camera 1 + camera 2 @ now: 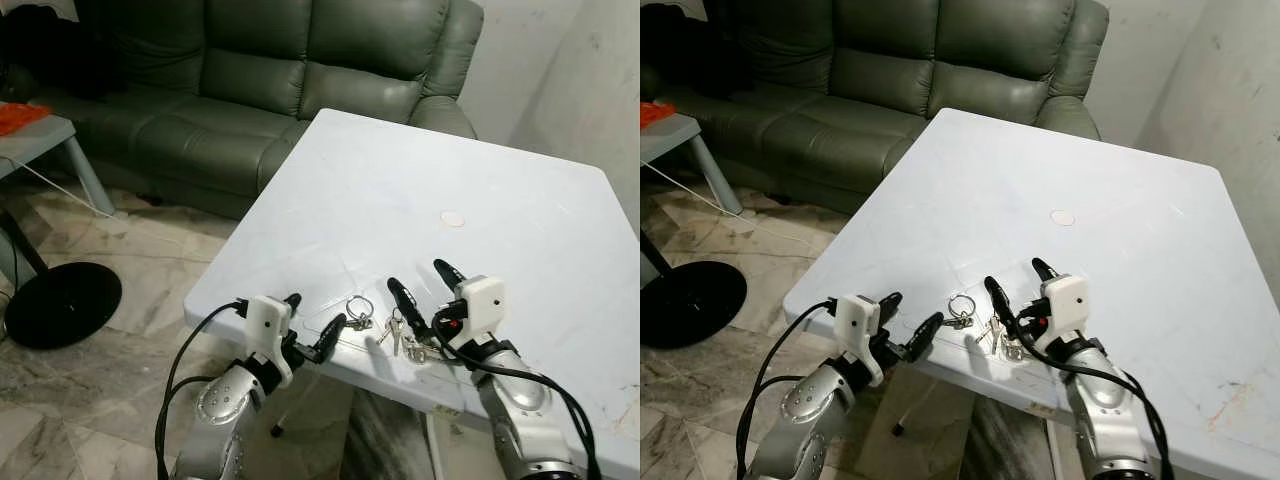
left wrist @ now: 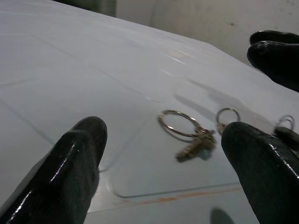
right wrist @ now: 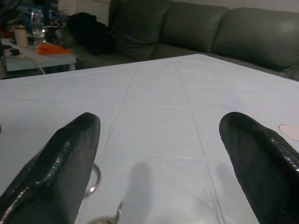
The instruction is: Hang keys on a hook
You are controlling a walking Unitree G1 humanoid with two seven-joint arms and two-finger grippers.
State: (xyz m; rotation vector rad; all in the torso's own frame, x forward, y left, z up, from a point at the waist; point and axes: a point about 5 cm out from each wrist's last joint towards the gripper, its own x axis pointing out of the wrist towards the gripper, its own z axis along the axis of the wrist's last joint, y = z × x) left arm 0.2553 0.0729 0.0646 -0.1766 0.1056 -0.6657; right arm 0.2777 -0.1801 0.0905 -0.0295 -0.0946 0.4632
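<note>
A bunch of keys (image 1: 396,329) on a round metal ring (image 1: 359,307) lies flat on the white table (image 1: 420,190), close to its front edge. My left gripper (image 1: 314,320) hovers open at that edge, just left of the ring, and the left wrist view has the ring (image 2: 179,123) and a small key (image 2: 196,146) lying between its spread fingers. My right gripper (image 1: 417,277) is open just above the table, just to the right of and slightly beyond the keys. Its left finger (image 3: 60,163) stands to the right of the ring (image 3: 95,179).
A small pale round disc (image 1: 453,217) lies mid-table. A green leather sofa (image 1: 270,80) stands behind the table. On the marble floor to the left are a black round base (image 1: 62,303) and a low side table (image 1: 35,135) with an orange item. A white wall stands on the right.
</note>
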